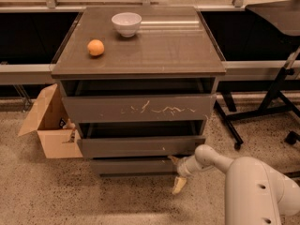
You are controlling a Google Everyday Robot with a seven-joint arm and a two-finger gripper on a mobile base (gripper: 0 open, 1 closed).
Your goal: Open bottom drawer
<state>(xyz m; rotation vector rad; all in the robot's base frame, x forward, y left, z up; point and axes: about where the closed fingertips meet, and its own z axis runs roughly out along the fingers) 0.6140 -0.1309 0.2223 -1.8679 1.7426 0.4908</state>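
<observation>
The bottom drawer [133, 166] is the lowest and shortest dark grey-brown front of the cabinet, set back under the middle drawer [140, 146]. My gripper [176, 172] is at the bottom drawer's right end, low near the floor. It is open: one finger [173, 159] lies by the drawer's top right corner and the other finger [179, 185] points down toward the floor. My white arm [213, 159] reaches in from the lower right.
The top drawer [140, 108] with white scratches and the middle drawer stand slightly pulled out. An orange [95, 47] and a white bowl [126, 23] sit on the cabinet top. An open cardboard box [49, 125] stands left. Black stand legs [262, 111] lie right.
</observation>
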